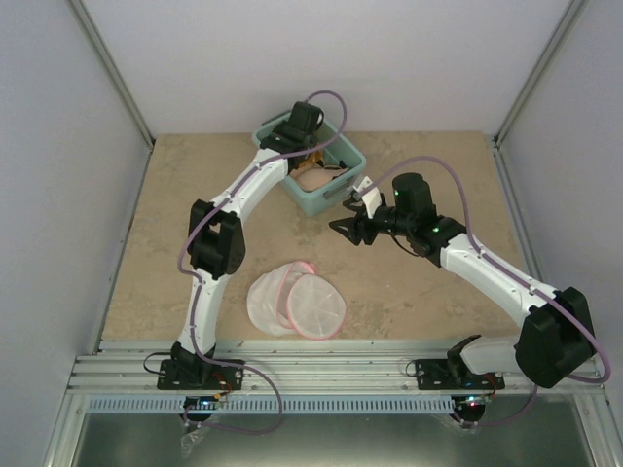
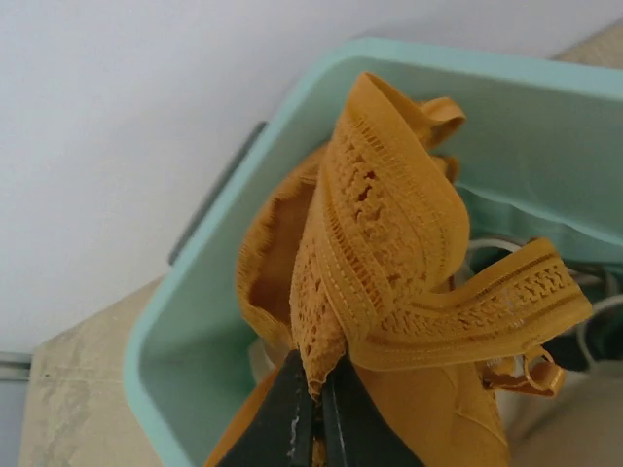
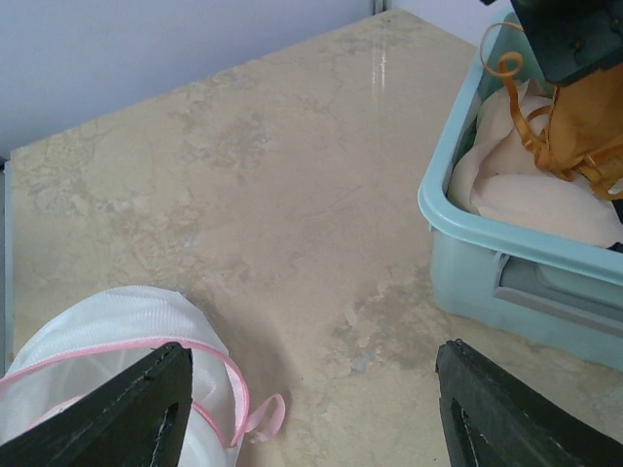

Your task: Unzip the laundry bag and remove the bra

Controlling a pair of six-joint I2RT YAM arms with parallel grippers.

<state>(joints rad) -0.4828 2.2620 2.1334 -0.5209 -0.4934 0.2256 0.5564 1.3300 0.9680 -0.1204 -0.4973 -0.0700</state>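
Observation:
The white mesh laundry bag [image 1: 295, 300] with its pink zipper band lies spread open on the table near the front; its edge also shows in the right wrist view [image 3: 107, 341]. My left gripper [image 2: 316, 389] is shut on a mustard-yellow lace bra [image 2: 389, 243] and holds it over the teal bin [image 2: 195, 321]. In the top view the left gripper [image 1: 307, 154] is above the bin [image 1: 310, 199]. My right gripper [image 1: 352, 230] is open and empty above bare table, between the bin and the bag.
The teal bin [image 3: 506, 263] at the back middle holds cream cloth [image 3: 526, 195] and other items. A pink loop [image 3: 263, 418] sticks out from the bag's rim. White walls enclose the table on three sides.

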